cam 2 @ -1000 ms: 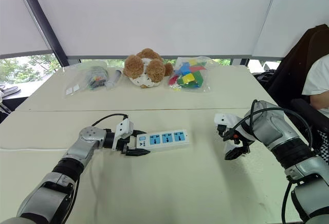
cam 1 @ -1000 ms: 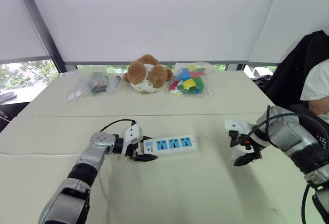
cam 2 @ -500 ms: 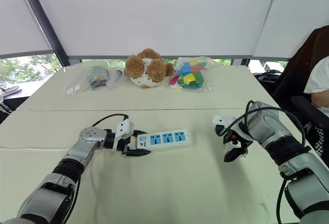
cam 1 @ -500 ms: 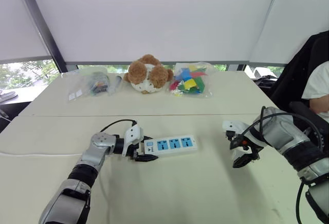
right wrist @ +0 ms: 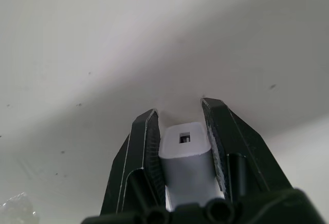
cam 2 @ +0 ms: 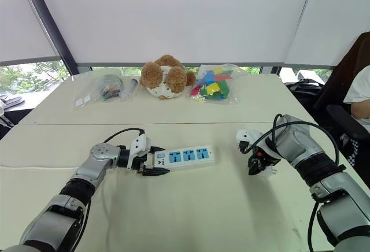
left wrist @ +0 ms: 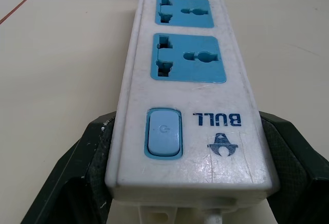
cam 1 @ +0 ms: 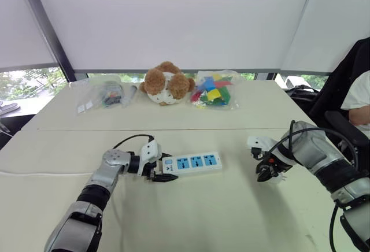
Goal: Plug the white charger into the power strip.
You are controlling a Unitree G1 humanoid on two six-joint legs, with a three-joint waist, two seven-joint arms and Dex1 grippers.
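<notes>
White charger (right wrist: 184,158) sits clamped between the two black fingers (right wrist: 142,147) of the right gripper (cam 1: 267,170), one finger pressed against each of its sides. Its end face carries a small rectangular port and points up towards the wrist, away from the pale tabletop (cam 1: 219,217). The right gripper holds it low over the tabletop, near the right edge; whether it touches the surface cannot be told.

Well apart from it, around the middle of the tabletop, lies the power strip (cam 1: 193,162), flat and running left to right, its three blue sockets facing up. The socket end points towards the charger. The other end, with a pale blue switch (left wrist: 164,132) and a printed label, is gripped by the left gripper (cam 1: 162,167): its fingers (left wrist: 87,167) are closed on the strip's two long sides. A black cable (cam 1: 130,140) loops up behind this gripper.

Towards the far edge of the tabletop stand three things in a row: a clear bag (cam 1: 104,95) of small items at the left, a brown teddy bear (cam 1: 165,83) in the middle, and a clear bag of coloured blocks (cam 1: 212,89) just beside the bear.

Past the right edge, a person's white sleeve (cam 1: 359,97) shows beside a dark chair (cam 1: 341,84).
</notes>
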